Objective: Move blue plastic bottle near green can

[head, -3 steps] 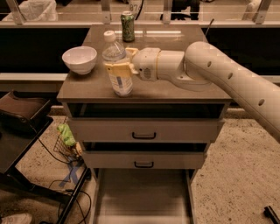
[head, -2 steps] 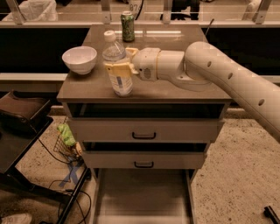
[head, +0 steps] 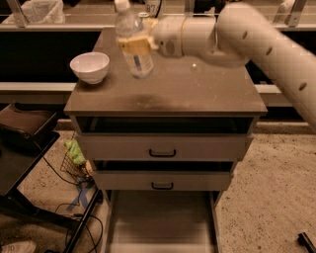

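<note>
The blue plastic bottle (head: 138,63) is a clear bottle with a white cap. It hangs above the front left part of the cabinet top (head: 197,94), tilted slightly. My gripper (head: 132,45) reaches in from the right and is shut on the bottle's middle, with its tan fingers (head: 140,44) around the label. The green can stands at the back of the top, right behind the bottle and gripper. It is almost wholly hidden; only a sliver of its top (head: 145,14) shows.
A white bowl (head: 90,66) sits at the left of the top. Below it are two slightly open drawers (head: 163,148) and an open bottom tray. A dark stand (head: 24,148) and cables lie at the floor left. A counter runs behind.
The gripper has lifted the bottle off the cabinet top, nearly straight up. The can, in plain view before, is now covered by the bottle and gripper.
</note>
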You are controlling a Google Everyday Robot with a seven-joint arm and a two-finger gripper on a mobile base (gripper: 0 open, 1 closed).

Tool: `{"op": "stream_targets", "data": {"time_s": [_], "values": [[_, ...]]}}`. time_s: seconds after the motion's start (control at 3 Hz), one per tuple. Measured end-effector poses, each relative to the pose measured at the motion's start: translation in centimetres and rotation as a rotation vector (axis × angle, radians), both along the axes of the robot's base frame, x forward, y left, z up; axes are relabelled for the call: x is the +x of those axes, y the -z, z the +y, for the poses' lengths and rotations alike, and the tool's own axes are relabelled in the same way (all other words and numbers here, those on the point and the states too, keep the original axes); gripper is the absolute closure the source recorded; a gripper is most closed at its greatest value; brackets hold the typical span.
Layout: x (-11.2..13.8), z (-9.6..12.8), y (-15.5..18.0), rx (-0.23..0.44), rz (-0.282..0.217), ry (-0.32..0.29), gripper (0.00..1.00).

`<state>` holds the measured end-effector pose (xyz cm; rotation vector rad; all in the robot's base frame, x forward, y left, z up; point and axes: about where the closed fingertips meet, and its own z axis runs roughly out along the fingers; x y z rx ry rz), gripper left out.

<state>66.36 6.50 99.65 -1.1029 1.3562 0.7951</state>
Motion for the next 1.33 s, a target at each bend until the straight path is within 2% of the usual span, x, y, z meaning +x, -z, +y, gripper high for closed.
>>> {"op": "stream_targets", "data": {"time_s": [0.33, 0.67, 1.0, 1.33], "values": [[4.2, -1.5, -6.0, 0.02, -0.013, 0.075, 1.0], [9.2, -2.9, -8.4, 0.08, -0.013, 0.187, 1.0], [12.4, -5.7, -9.9, 0.121, -0.027, 0.33, 1.0], [14.1, -7.1, -10.6, 0.156, -0.042, 0.415, 1.0]]}}
